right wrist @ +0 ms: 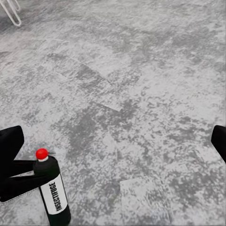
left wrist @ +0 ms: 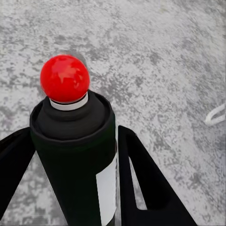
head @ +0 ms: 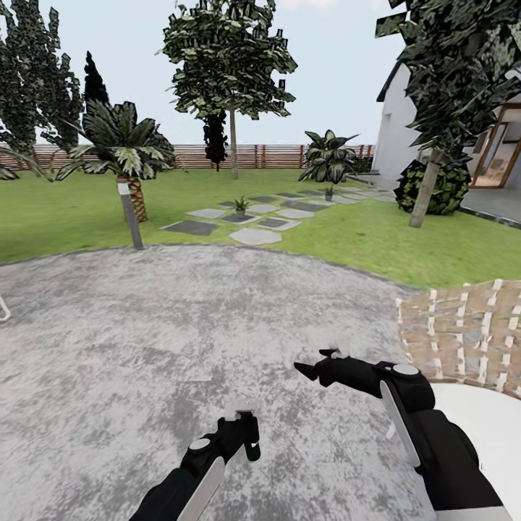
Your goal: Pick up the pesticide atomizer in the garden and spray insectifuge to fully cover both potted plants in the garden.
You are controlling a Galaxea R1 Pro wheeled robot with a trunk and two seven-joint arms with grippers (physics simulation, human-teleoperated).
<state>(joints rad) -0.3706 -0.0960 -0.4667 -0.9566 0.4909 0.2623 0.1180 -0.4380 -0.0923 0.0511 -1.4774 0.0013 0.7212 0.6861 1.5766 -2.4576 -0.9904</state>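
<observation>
Over the round gravel patio (head: 181, 325), the left pincer (head: 242, 434) is clamped on the spray bottle (left wrist: 75, 160), one black finger (left wrist: 146, 188) on each side of its body. The bottle is carried upright with its red tip (left wrist: 64, 78) on top, probably so it is ready to aim once the robot gets closer. The right pincer (head: 318, 365) holds nothing and its two fingers stand wide apart, likely kept free for balance or a later adjustment.

One bottle is in hand, labelled INSECTIFUGE in the right wrist view (right wrist: 54, 193). Two small potted plants sit far ahead among the stepping stones (head: 255, 236): one nearer (head: 240, 205), one farther back (head: 328, 193). Both lie well apart from the robot, so spraying has not begun; the drive across the lawn (head: 65, 210) comes first, as I judge it.
</observation>
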